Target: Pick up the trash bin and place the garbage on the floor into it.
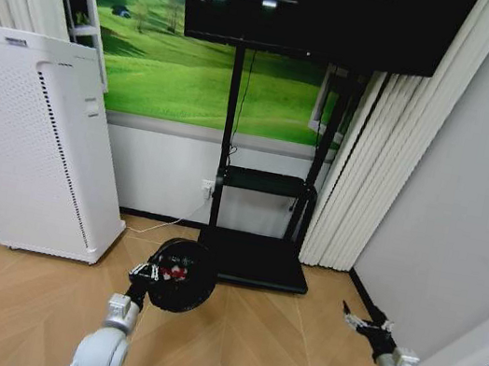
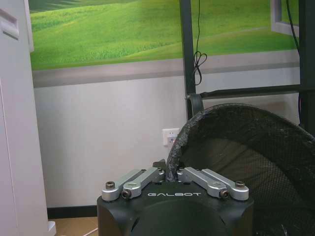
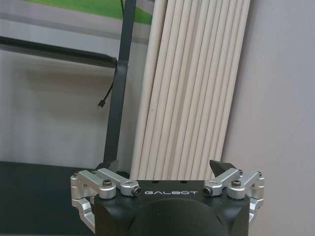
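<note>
My left gripper [image 1: 145, 272] is shut on the near rim of the trash bin [image 1: 182, 278], a small black round bin held tilted above the wood floor with its mouth toward me. A red-and-white piece of garbage [image 1: 174, 272] lies inside it. In the left wrist view, the left gripper [image 2: 170, 171] pinches the bin's rim, and the mesh-lined wall of the bin [image 2: 236, 157] spreads out past it. My right gripper [image 1: 359, 319] hangs open and empty at the lower right. In the right wrist view, the right gripper [image 3: 165, 167] faces the white curtain.
A tall white perforated appliance [image 1: 33, 146] stands at the left. The black TV stand base [image 1: 255, 259] lies just behind the bin, under the TV [image 1: 322, 12]. Curtains [image 1: 370, 167] and a grey wall [image 1: 468, 204] close off the right. A wall socket [image 2: 171, 135] sits behind the bin.
</note>
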Controlling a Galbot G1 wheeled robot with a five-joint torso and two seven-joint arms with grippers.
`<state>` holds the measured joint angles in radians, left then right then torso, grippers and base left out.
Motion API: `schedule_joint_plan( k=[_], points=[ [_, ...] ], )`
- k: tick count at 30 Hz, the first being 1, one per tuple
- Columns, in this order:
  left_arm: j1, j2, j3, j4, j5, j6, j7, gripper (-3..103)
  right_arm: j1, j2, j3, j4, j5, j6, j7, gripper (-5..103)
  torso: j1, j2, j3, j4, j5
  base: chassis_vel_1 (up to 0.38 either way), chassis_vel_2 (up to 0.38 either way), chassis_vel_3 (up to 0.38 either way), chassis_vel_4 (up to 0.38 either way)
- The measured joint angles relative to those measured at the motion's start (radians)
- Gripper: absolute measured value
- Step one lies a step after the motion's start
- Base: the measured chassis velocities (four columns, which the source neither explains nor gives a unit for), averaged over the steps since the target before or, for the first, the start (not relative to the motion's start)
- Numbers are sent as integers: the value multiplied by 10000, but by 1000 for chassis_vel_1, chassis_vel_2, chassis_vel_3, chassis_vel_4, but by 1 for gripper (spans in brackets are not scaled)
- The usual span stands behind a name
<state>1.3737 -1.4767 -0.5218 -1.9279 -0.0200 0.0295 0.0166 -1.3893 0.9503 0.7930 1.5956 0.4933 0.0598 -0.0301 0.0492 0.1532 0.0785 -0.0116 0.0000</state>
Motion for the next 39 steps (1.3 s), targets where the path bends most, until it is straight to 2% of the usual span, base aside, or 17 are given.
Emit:
schedule_joint_plan(
  k=[10, 39],
  points=[
    [28, -112, 68, 48, 86, -21, 10, 4, -70, -131, 490, 444, 188, -449, -565, 100, 0, 0, 0, -2, -1, 0, 0, 0, 0],
    [177, -120, 36, 113, 95, -162, 33, 4, -34, -101, 396, 367, 177, -397, -602, 100, 0, 0, 1, -3, 1, 4, 5, -5, -3]
  ],
)
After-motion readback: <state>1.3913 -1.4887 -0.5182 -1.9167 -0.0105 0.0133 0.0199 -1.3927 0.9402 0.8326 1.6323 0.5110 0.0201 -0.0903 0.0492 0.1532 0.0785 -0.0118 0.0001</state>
